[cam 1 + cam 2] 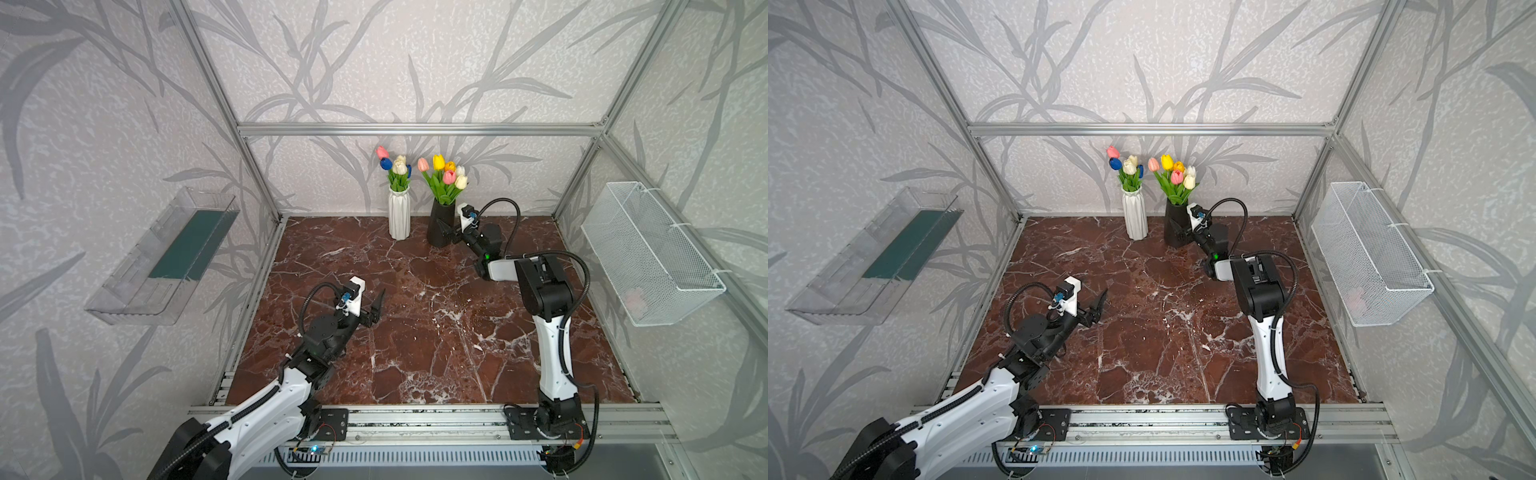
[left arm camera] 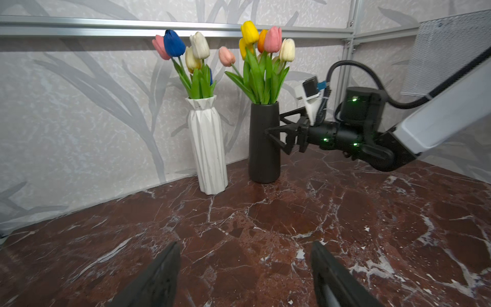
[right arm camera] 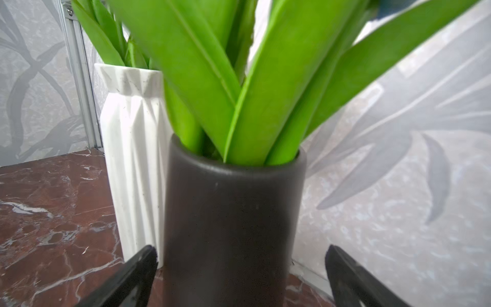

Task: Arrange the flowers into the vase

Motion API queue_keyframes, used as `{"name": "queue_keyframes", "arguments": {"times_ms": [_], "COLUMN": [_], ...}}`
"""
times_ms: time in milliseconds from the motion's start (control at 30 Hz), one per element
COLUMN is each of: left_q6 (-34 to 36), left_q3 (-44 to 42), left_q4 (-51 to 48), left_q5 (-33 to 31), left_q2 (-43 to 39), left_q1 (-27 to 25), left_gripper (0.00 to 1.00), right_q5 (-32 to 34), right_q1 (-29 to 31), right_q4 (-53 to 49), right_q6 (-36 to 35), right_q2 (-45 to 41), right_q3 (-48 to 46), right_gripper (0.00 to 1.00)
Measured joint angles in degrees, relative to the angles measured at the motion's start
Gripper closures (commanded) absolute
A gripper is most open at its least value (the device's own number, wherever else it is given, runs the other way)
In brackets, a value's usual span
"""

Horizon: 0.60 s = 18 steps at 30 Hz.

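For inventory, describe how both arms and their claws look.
The left arm and right arm have white shells, black joints. The left claw and right claw are black with tapered fingers, each under a white camera mount fed by a ribbed black hose. Green lights dot the right wrist.

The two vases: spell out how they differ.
The white vase is faceted and pinched at the neck; the black vase is a smooth cylinder. The white vase's flowers include blue heads; the black vase's include yellow and orange. The open right gripper flanks the black vase, not the white vase. Both stand upright by the back wall.
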Motion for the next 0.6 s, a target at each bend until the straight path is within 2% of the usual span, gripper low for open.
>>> {"name": "queue_keyframes", "arguments": {"times_ms": [133, 267, 367, 433, 500, 600], "left_q6": [0.8, 0.2, 0.0, 0.6, 1.2, 1.3], "left_q3": [1.9, 7.1, 10.1, 10.1, 9.9, 9.4], "left_q4": [0.9, -2.1, -4.1, -4.2, -4.1, -4.6], "left_q5": [-10.2, -22.0, -28.6, -32.0, -34.4, -36.9], "left_q2": [4.4, 11.0, 15.5, 17.4, 19.1, 20.6], "left_q1": [1.6, 6.3, 10.2, 11.2, 11.4, 11.7], "left_gripper": [0.22, 0.15, 0.10, 0.05, 0.04, 0.03], "right_q5": [3.1, 12.9, 23.0, 30.5, 37.0, 45.9], "right_q1": [0.2, 2.4, 7.7, 13.0, 18.5, 22.5], "right_q4": [4.7, 9.0, 10.1, 8.5, 4.5, -5.2], "right_q6": [-0.3, -0.9, -3.6, -5.9, -7.9, -8.7], "right_q2": [-8.6, -19.5, -27.5, -32.5, -38.5, -48.7], "right_q3": [-13.5, -28.9, -39.4, -44.5, -48.5, -51.2], "right_gripper": [0.01, 0.01, 0.01, 0.01, 0.01, 0.01]}}
